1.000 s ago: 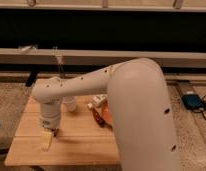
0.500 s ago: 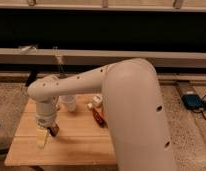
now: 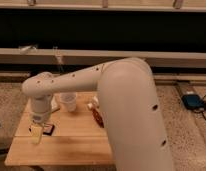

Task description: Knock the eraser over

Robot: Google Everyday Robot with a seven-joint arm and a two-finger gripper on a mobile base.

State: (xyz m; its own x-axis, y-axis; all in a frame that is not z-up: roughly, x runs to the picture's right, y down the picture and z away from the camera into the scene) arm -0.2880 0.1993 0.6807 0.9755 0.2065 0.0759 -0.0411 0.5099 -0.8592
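The eraser (image 3: 48, 129) is a small dark block on the wooden table (image 3: 71, 145), near its left side. My gripper (image 3: 35, 135) hangs from the white arm (image 3: 76, 82) and points down at the table, just left of the eraser. I cannot tell whether it touches the eraser. I cannot tell whether the eraser stands or lies flat.
A clear plastic cup (image 3: 68, 101) stands behind the eraser at the table's back. A white bar (image 3: 54, 105) lies left of the cup. A reddish object (image 3: 98, 118) and a small white lump (image 3: 91, 105) lie mid-table beside my bulky arm. The table's left edge is close.
My gripper has moved a little left along the table's left front. The dark eraser now shows just right of it.
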